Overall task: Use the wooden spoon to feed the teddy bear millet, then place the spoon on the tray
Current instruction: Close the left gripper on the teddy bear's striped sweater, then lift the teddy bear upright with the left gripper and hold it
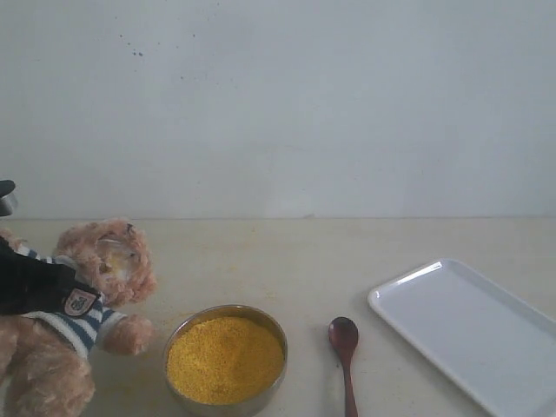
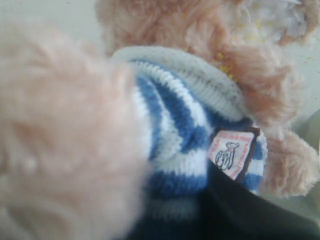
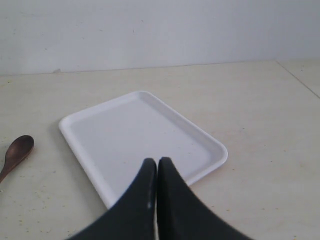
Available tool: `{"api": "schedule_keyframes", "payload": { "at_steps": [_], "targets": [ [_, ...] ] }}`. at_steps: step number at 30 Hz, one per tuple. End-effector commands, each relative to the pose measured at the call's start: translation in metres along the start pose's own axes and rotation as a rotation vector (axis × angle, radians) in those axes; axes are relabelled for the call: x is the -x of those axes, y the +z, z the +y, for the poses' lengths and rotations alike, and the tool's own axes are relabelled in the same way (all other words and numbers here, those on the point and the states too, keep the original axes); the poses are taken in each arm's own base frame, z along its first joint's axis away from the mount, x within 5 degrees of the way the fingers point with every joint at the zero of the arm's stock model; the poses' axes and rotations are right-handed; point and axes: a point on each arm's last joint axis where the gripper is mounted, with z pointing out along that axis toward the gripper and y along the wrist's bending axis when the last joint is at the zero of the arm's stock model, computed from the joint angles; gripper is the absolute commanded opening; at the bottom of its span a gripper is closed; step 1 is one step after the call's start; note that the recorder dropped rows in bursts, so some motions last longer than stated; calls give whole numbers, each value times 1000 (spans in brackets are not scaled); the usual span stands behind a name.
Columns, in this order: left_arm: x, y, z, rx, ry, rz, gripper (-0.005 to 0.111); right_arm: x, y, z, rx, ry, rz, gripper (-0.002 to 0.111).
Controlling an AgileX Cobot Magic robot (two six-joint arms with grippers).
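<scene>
The teddy bear leans at the table's left edge in its striped shirt. My left gripper is shut across its chest beside the shield badge. One black finger shows against the shirt; the other is hidden behind fur. A few yellow grains cling to the fur under the bear's chin. The millet fills the round metal bowl just right of the bear. The wooden spoon lies on the table between bowl and tray, held by nothing. My right gripper hangs shut and empty over the white tray.
The tray sits at the right and runs off the exterior view's edge. A plain wall closes off the table at the back. The spoon's bowl shows beside the tray in the right wrist view.
</scene>
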Motion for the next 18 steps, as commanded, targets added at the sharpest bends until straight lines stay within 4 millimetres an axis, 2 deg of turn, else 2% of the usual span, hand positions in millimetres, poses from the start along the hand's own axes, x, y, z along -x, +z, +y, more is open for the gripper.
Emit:
{"api": "schedule_keyframes", "payload": {
  "at_steps": [1, 12, 18],
  "targets": [
    [2, -4, -1, -1, -9, -26, 4, 2, 0, 0, -1, -2, -17, 0],
    [3, -4, -1, 2, -9, -34, 4, 2, 0, 0, -1, -2, -17, 0],
    [11, -5, 2, 34, -10, -111, 4, 2, 0, 0, -1, -5, -17, 0]
  ]
}}
